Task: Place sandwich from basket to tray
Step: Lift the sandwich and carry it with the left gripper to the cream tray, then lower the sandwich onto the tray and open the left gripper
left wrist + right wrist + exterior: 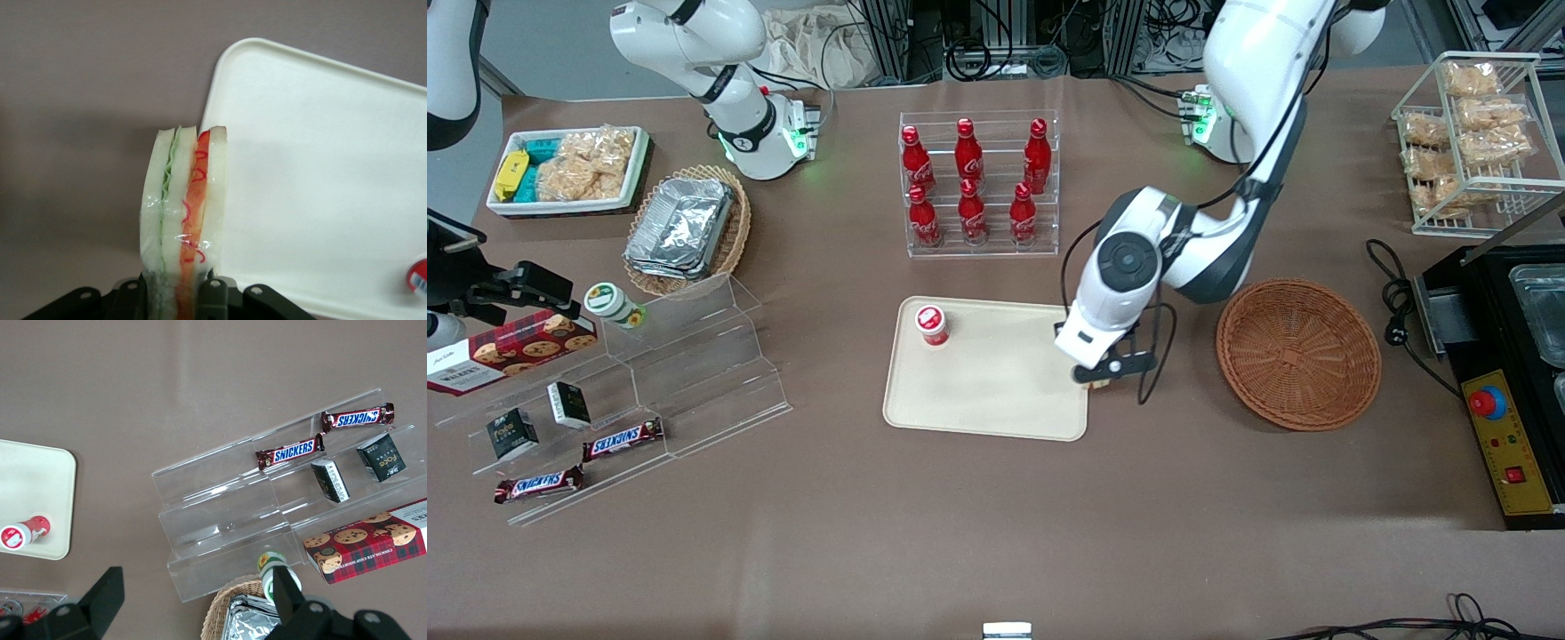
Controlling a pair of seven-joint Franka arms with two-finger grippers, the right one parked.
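My left gripper is shut on the sandwich, a wrapped wedge of white bread with green and red filling layers. It holds the sandwich above the table at the tray's edge nearest the basket. In the front view only a sliver of the sandwich shows under the hand. The cream tray lies in the middle of the table and also shows in the left wrist view. The reddish-brown wicker basket sits beside the tray toward the working arm's end and holds nothing. The gripper's fingers press the sandwich's sides.
A small red-capped cup stands on the tray. A clear rack of red bottles stands farther from the camera than the tray. An acrylic step shelf with snacks and a tan basket of foil containers lie toward the parked arm's end. A black appliance stands beside the basket.
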